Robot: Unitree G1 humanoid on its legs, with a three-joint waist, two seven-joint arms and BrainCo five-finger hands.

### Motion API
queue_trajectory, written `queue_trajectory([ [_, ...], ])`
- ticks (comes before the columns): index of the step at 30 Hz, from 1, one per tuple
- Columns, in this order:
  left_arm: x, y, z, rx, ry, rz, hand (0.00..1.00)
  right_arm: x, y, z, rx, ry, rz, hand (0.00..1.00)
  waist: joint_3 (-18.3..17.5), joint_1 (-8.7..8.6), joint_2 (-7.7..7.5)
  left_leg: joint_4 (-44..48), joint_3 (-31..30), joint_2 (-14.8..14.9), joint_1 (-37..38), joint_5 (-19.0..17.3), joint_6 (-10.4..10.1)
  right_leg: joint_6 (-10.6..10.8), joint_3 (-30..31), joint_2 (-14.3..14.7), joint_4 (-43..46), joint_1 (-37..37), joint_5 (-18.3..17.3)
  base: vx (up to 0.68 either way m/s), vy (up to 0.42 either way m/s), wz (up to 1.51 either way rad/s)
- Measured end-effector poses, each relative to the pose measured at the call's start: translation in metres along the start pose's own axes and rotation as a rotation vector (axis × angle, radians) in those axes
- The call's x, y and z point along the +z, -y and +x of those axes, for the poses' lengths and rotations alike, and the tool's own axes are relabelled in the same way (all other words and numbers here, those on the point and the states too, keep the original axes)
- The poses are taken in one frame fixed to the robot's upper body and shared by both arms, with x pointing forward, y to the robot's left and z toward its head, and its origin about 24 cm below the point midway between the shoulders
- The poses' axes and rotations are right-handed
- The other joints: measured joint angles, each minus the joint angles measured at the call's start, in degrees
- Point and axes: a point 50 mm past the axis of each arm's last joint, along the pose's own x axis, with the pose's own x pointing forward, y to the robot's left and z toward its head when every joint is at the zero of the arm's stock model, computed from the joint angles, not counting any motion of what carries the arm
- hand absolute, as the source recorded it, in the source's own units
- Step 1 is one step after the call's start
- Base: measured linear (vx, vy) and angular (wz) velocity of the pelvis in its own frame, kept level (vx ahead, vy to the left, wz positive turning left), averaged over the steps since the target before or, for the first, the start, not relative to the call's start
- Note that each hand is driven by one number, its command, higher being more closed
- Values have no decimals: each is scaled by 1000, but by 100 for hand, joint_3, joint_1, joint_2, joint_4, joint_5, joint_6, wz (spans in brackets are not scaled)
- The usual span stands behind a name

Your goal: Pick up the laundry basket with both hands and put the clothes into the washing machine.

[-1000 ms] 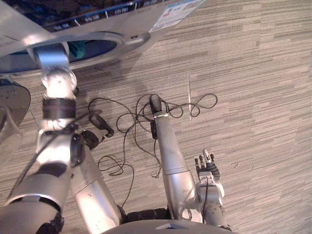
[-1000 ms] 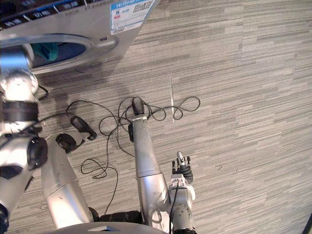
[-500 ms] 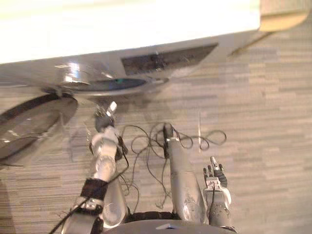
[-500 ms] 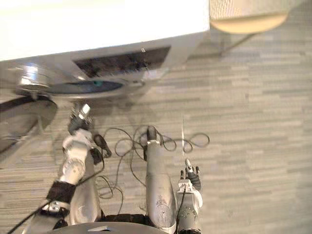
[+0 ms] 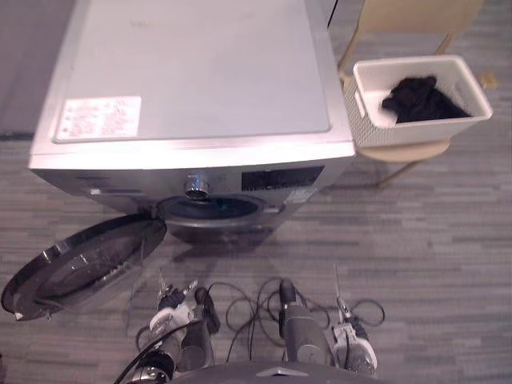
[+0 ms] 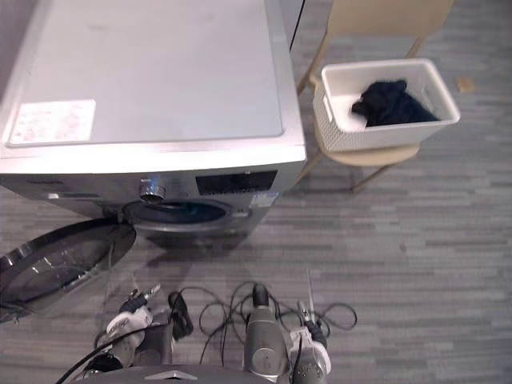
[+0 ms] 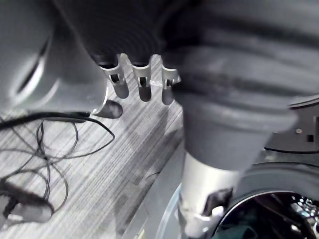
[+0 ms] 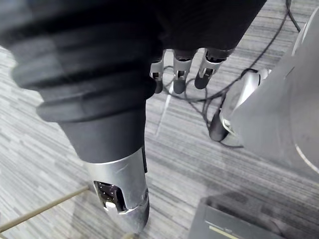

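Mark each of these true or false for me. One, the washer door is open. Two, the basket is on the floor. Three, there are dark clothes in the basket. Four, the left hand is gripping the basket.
1. The washer door is open. True.
2. The basket is on the floor. False: it sits on a chair at the washer's right side.
3. Dark clothes lie in the basket. True.
4. The left hand grips the basket. False: it hangs low in front of the washer, open and holding nothing, far from the basket. The right hand is also open and holding nothing.
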Motion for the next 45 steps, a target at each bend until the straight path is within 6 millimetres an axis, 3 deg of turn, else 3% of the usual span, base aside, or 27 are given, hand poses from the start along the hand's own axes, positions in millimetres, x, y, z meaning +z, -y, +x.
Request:
queue_trajectory([
  [2,-13,-15,-2,47,-40,103,0,-6,19,1,-80,-29,-18,0,-310,4,-17,-491,42,-126,417,186,-36,-8,-55,-51,-365,352,92,17,-22,5],
  [7,-29,-27,-5,82,-104,216,0,-13,38,1,-145,-78,-28,0,-641,2,-67,-1541,203,-346,1120,654,-84,-35,-45,-72,-763,734,244,-8,-7,-7],
  [10,-29,-26,-4,81,-106,243,0,-15,32,2,-133,-92,-11,0,-684,7,-155,-1870,472,-376,1355,805,-101,-59,121,19,-946,773,419,-33,0,-39],
  [14,-26,-23,-3,51,-103,284,0,-22,23,1,-102,-101,-8,0,-726,-18,-347,-1863,964,-320,1424,744,-191,-163,490,141,-1164,633,657,-44,-20,-67],
  [15,-24,-22,-2,36,-95,327,0,-24,22,0,-95,-107,-3,0,-698,-16,-402,-1700,1146,-238,1448,652,-210,-294,458,145,-1142,575,629,-27,-42,-80],
  [16,-23,-21,-2,22,-91,353,0,-25,21,-1,-86,-107,3,0,-668,22,-428,-1434,1371,-125,1533,549,-208,-605,143,65,-1081,573,513,-7,-35,-98],
  [18,-24,-24,-2,23,-97,379,0,-25,24,-1,-88,-106,3,0,-652,25,-398,-922,1604,128,1732,264,-304,-935,-776,-180,-725,613,533,23,-17,-85],
  [21,-21,-28,-1,25,-96,403,0,-27,32,-3,-109,-112,-13,0,-638,-76,-338,-518,1437,362,1782,-11,-504,-806,-854,-12,-665,748,593,23,-80,-22],
  [23,-22,-29,-1,20,-110,439,0,-25,32,-1,-112,-114,-23,0,-627,-79,-316,-602,1333,335,1816,-77,-567,-820,-1035,-94,-633,675,438,-31,-28,-30],
  [25,-26,-34,-2,20,-129,480,0,-24,40,0,-143,-131,-64,0,-618,-68,-338,-621,1365,348,1820,-168,-635,-782,-1245,-121,-679,655,498,-14,9,-33],
  [26,-23,-39,-1,32,-125,486,0,-26,41,2,-152,-153,-85,0,-611,-45,-362,-638,1349,352,1818,-229,-696,-630,-1267,-88,-853,683,598,14,-18,-38],
  [29,-20,-56,-1,75,-140,497,0,-30,46,2,-184,-189,-102,0,-554,-24,-323,-713,1275,411,1879,-238,-807,-444,-1475,-24,-947,692,738,89,-15,-46],
  [31,-17,-69,-2,123,-149,493,0,-31,49,2,-198,-208,-104,0,-490,-105,-310,-565,1307,617,2068,-133,-918,-384,-1445,130,-636,686,562,161,-67,-34],
  [32,-15,-77,-3,151,-147,475,0,-34,54,1,-215,-220,-107,0,-481,-92,-337,-225,1192,801,2113,-68,-1068,-416,-1373,238,-429,710,399,255,-231,-32],
  [33,-15,-80,-3,165,-144,447,0,-33,57,0,-222,-218,-107,0,-453,-152,-290,331,1036,1083,2024,-31,-1070,-438,-1377,372,-302,857,294,265,-272,-25],
  [34,-14,-79,-3,167,-138,424,0,-32,57,1,-224,-214,-100,0,-424,-183,-259,696,1007,1253,1938,22,-923,-486,-1377,438,-249,926,234,240,-335,-21],
  [35,-12,-76,-3,168,-125,389,0,-31,58,1,-228,-211,-87,0,-406,-178,-281,1510,944,1514,1681,302,-227,-585,-1296,501,-93,979,100,161,-270,-40],
  [36,-14,-71,-3,162,-119,353,0,-29,58,1,-225,-201,-84,0,-352,-133,-345,2189,619,1591,1409,825,330,-691,-1124,494,7,1093,-37,159,-240,-60],
  [37,-16,-67,-3,153,-120,336,0,-28,58,1,-222,-194,-87,0,-340,-93,-373,2541,391,1552,1301,694,242,-767,-1002,472,39,1146,-106,158,-135,-87],
  [39,-24,-44,-4,99,-104,296,0,-7,50,8,-181,-124,-147,0,-219,-34,-55,3178,-316,843,681,-341,-225,-1091,-594,535,110,1138,-393,148,-7,-92],
  [41,-28,-41,-6,94,-110,272,0,-4,43,10,-146,-114,-189,0,-155,-14,73,2926,-307,317,464,-716,-57,-1055,-392,577,94,1289,-457,177,25,-64],
  [42,-29,-43,-7,99,-101,259,0,-9,42,7,-131,-124,-225,0,-145,22,64,2567,-331,17,341,-849,-13,-1072,-305,592,114,1412,-543,252,41,-52],
  [45,-27,-42,-8,105,-79,213,0,-11,26,9,-68,-124,-306,0,-126,160,28,1358,-774,-640,134,-788,116,-1051,-40,593,237,1525,-768,208,79,-48],
])
